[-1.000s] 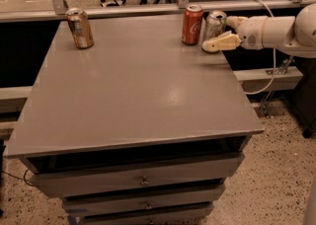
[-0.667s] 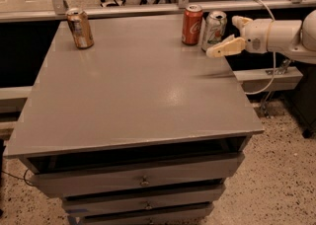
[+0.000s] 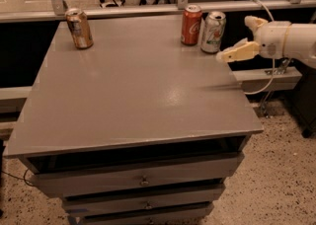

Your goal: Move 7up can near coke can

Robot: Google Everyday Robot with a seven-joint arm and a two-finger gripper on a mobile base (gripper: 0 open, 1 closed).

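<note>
The 7up can, silver-white with green lettering, stands upright near the table's far right corner. The red coke can stands upright just to its left, a small gap between them. My gripper is to the right of the 7up can, over the table's right edge, open and empty, with its cream fingers spread and apart from the can.
A brownish orange-gold can stands at the far left corner of the grey table. Drawers sit under the tabletop. A railing runs behind the table. A cable hangs to the right of the table near my arm.
My gripper has moved away from the 7up can, back to the right. The can stays standing next to the coke can.
</note>
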